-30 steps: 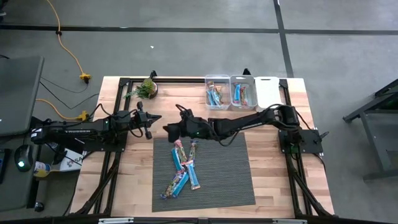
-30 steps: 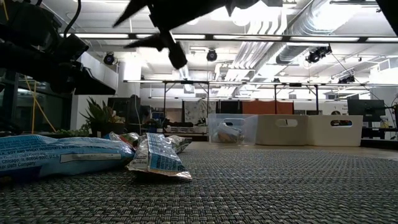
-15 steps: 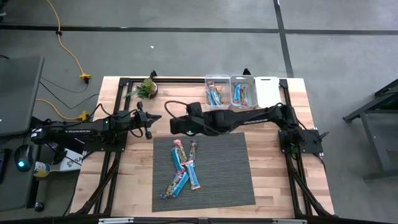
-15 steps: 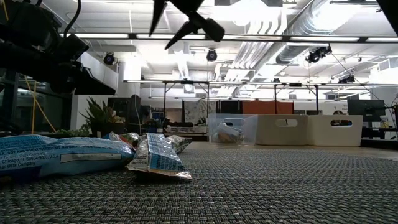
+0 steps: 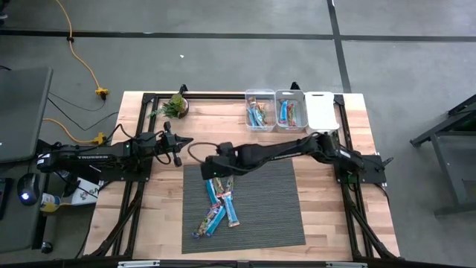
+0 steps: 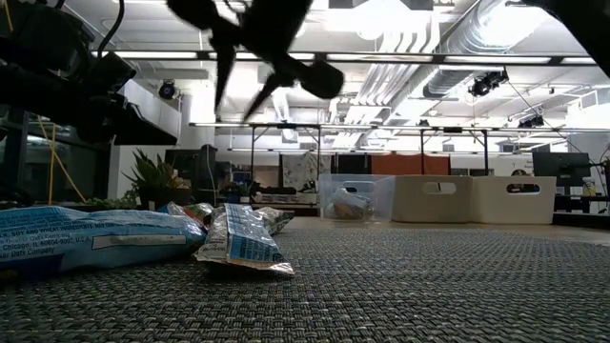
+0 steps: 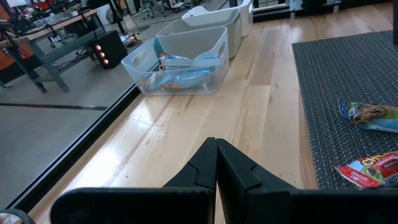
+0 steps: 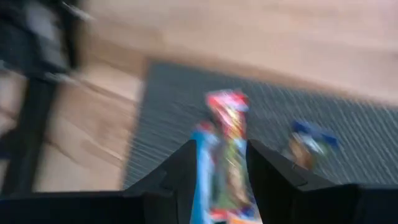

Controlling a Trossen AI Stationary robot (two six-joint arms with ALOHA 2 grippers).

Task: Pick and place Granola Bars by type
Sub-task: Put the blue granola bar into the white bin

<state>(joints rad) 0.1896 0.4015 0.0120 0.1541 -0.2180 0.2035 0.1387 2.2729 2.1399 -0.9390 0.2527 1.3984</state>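
Note:
Several granola bars (image 5: 219,197) in light blue, red and tan wrappers lie flat in a loose heap on the grey mat (image 5: 268,208); the low view shows them close up (image 6: 238,243). My right gripper (image 5: 213,173) hangs open in the air over the far end of the heap, touching nothing. Its wrist view (image 8: 221,149) looks down on a red bar (image 8: 227,124) between the spread fingers. From the low view the gripper (image 6: 238,105) is well above the bars. My left gripper (image 7: 216,155) is shut and waits by the table's left side (image 5: 178,145).
Two clear bins (image 5: 259,112) (image 5: 291,110) with bars inside and a white bin (image 5: 320,110) stand along the far edge. A small potted plant (image 5: 176,106) sits at the far left. Bare wood shows on both sides of the mat.
My right gripper, open throughout, first rose over the mat's far left corner. It then swung toward the near edge and came down over the far end of the heap of bars. The bars have not moved.

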